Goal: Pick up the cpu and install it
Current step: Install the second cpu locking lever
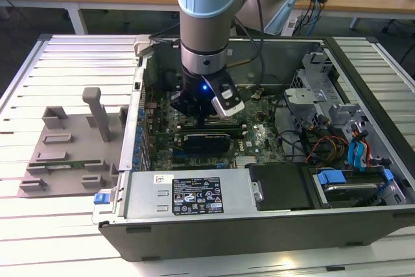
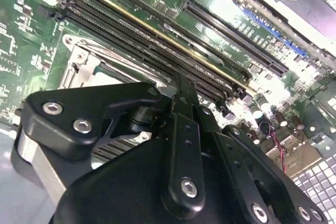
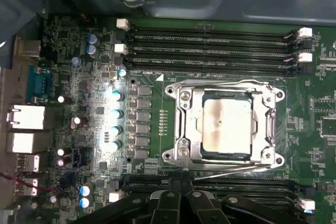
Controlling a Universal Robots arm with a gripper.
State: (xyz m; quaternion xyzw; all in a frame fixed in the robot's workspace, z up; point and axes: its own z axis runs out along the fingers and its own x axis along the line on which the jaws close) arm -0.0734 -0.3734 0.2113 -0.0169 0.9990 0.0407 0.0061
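Just beyond the claw, which is shut, the cpu sits in its socket: light, rigid, slick-topped, fragile underneath, best gripped by opposite edges.

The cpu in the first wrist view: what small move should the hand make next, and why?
Probably a short move down, to press the socket's lever shut. The cpu already lies flat inside the socket frame, and the hand sits beside it, not touching it.

Pale-blue-capped silver arm, black screw-studded end effector
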